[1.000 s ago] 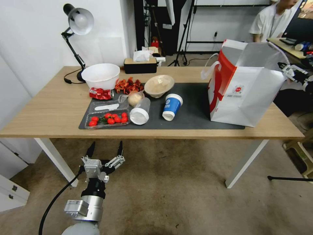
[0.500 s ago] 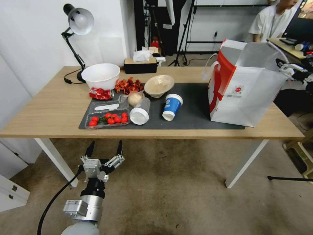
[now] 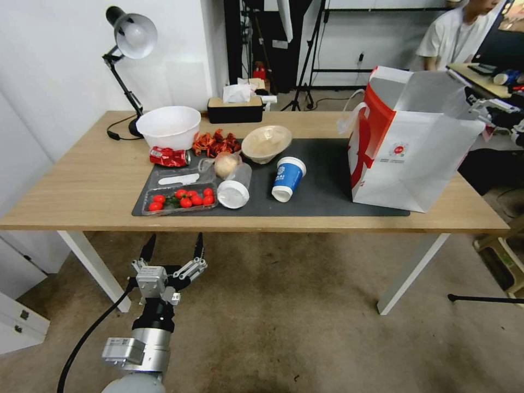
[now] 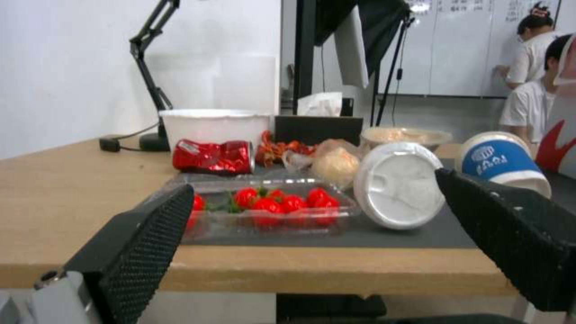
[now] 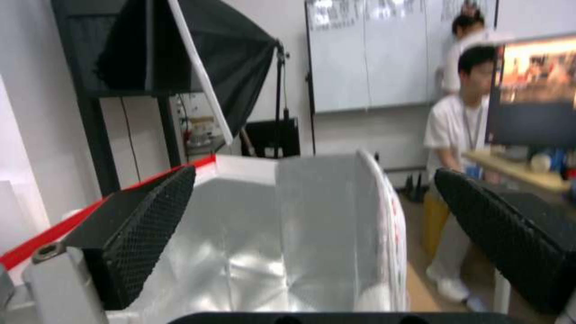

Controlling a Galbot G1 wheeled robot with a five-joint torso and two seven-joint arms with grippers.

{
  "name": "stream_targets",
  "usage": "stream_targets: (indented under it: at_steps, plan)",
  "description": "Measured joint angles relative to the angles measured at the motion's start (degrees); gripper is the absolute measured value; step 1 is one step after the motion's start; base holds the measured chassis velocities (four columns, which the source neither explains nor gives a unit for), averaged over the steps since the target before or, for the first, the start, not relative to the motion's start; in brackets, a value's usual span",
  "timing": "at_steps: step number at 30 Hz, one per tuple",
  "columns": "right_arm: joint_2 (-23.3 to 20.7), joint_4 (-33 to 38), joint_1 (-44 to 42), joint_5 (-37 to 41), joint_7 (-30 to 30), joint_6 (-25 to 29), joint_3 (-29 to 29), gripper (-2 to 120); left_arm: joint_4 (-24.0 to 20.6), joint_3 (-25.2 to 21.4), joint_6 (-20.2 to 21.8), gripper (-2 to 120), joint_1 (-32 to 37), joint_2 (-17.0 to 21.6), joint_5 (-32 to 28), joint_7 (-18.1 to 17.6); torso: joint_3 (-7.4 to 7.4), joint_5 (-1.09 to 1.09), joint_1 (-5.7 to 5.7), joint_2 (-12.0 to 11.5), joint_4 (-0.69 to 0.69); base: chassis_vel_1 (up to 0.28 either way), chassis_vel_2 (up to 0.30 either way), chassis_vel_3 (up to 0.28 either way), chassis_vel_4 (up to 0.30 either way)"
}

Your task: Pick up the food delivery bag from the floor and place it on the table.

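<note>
bag: glossy, foil-lined | table: matt wood | mat: matt

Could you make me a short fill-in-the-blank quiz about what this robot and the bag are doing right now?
1. The food delivery bag stands on the ____.
2. The left gripper hangs below the table's front edge with its fingers ____.
3. The right gripper, fingers spread, is at the bag's ____ rim.
4. The blue paper cup lies on the dark ____.

Missing words: table; open; top; mat

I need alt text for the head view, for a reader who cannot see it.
The food delivery bag stands upright at the table's right end, partly on the dark mat. The open right gripper is at its top right edge; the open left gripper hangs below the table's front edge.
</note>
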Motion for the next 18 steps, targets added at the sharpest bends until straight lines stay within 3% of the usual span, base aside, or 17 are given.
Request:
stream_targets:
  at_steps: [7, 18]
  plan:
    - [2.0, 5.3, -2.6, -3.6, 0.5, 2.5, 2.2, 100, -1.9, -0.9, 0.1, 100, -0.1, -0.3, 0.2, 0.4, 0.0, -0.01, 0.0, 0.0, 0.0, 0.0, 0.0, 0.0, 0.0]
    - [11.3, 19.3, -7.1, -6.6, 4.6, 2.5, 2.0, 100, -4.5, -1.9, 0.8, 100, 0.5, -0.2, 1.0, 1.7, -0.01, 0.0, 0.0, 0.0, 0.0, 0.0, 0.0, 0.0, 0.0]
